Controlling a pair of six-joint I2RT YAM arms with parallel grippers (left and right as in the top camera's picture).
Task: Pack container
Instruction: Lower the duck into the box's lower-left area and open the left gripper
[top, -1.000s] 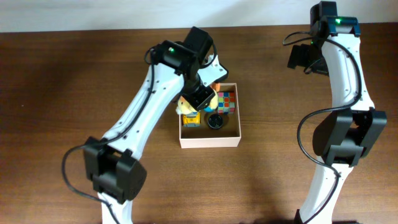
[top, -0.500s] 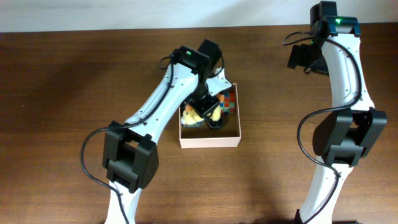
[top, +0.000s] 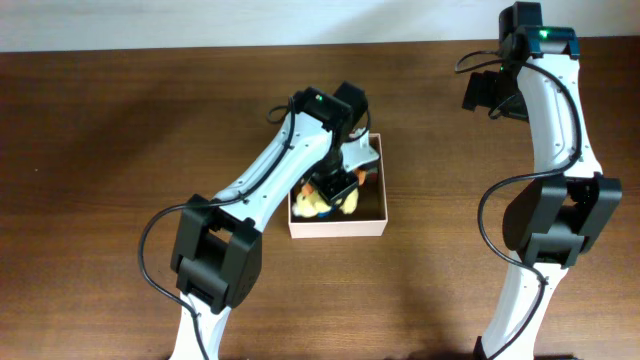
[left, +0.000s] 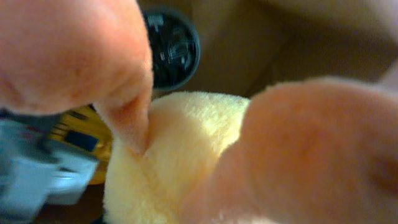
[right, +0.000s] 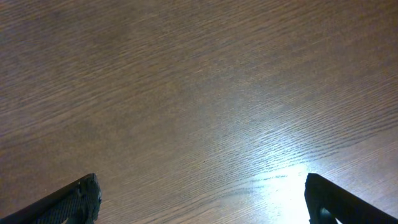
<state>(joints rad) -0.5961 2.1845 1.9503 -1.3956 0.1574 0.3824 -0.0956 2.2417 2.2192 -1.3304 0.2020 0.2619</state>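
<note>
The container (top: 338, 229), a shallow square box with white walls and a brown inside (left: 249, 43), sits mid-table. My left gripper (top: 335, 188) hangs low over it, shut on a yellow and orange plush toy (top: 312, 205). That plush (left: 180, 143) fills the left wrist view and hides the fingers. Below it inside the box lie a black round thing (left: 171, 46) and a yellow and blue toy (left: 74, 134). My right gripper (top: 487, 92) stands open far to the right, with only bare wood between its fingertips (right: 74, 202).
The left arm (top: 270, 170) crosses the box's left and back sides and hides much of its inside. The right arm (top: 550, 190) stands at the table's right side. Brown wooden tabletop (right: 199, 93) surrounds the box.
My left gripper has moved right and toward the front, carrying the plush over the box's middle. The coloured cube at the box's back is now hidden under it. The right arm has not moved.
</note>
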